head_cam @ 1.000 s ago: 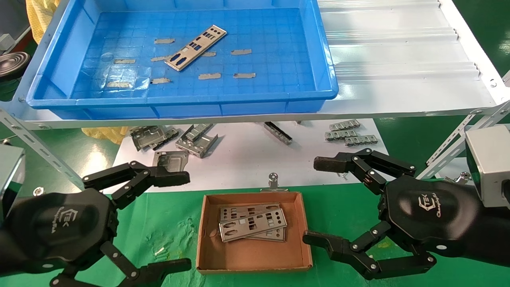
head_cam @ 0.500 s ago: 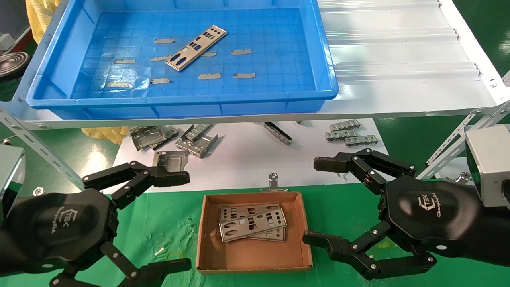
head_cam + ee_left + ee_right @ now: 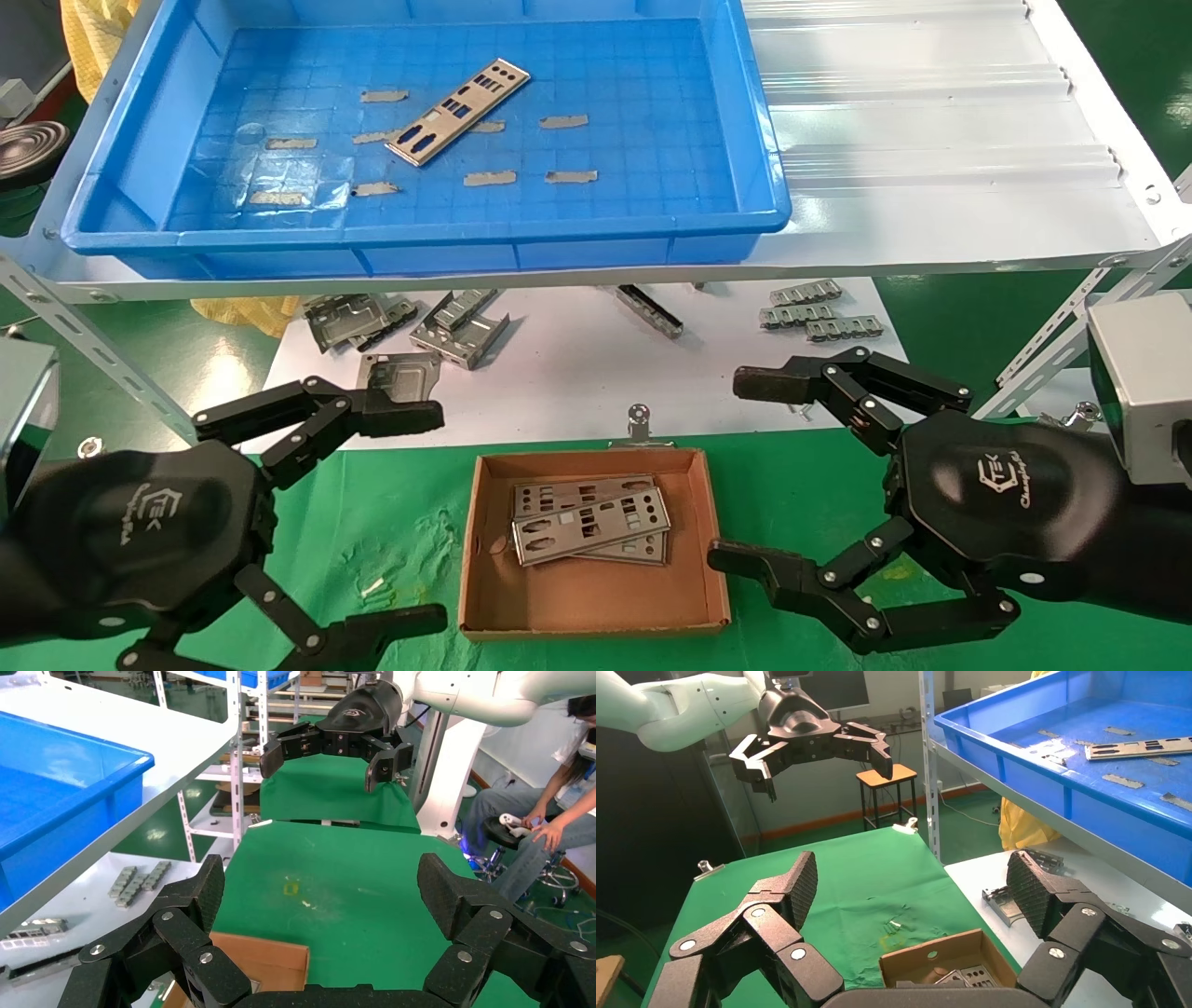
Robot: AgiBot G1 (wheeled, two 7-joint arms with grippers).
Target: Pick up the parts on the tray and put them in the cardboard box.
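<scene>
From the head view we find nothing changed against the two earlier frames: both arms sit where they were and no part has shifted. One part [image 3: 458, 112] lies flat on the floor of the blue tray [image 3: 596, 228], its long axis running diagonally, one end toward the tray's far right and the other toward its near left, among the grey tape strips [image 3: 490, 177]. Three more parts [image 3: 590, 527] rest stacked in the cardboard box [image 3: 590, 610] on the green mat [image 3: 391, 531], their long axes running roughly left to right, the top one tilted slightly. The left gripper [image 3: 410, 517] hovers left of the box, jaws spread wide and empty; the right gripper [image 3: 740, 471] hovers right of the box, likewise wide open and holding nothing. Bent grey brackets [image 3: 461, 326] lie on the white sheet under the shelf. In the left wrist view we see its open fingers [image 3: 204, 903] above a box corner [image 3: 270, 966]. In the right wrist view the spread fingers [image 3: 796, 888] frame the box [image 3: 933, 959], with the tray part [image 3: 1141, 747] pointing diagonally across the tray [image 3: 1046, 776].
</scene>
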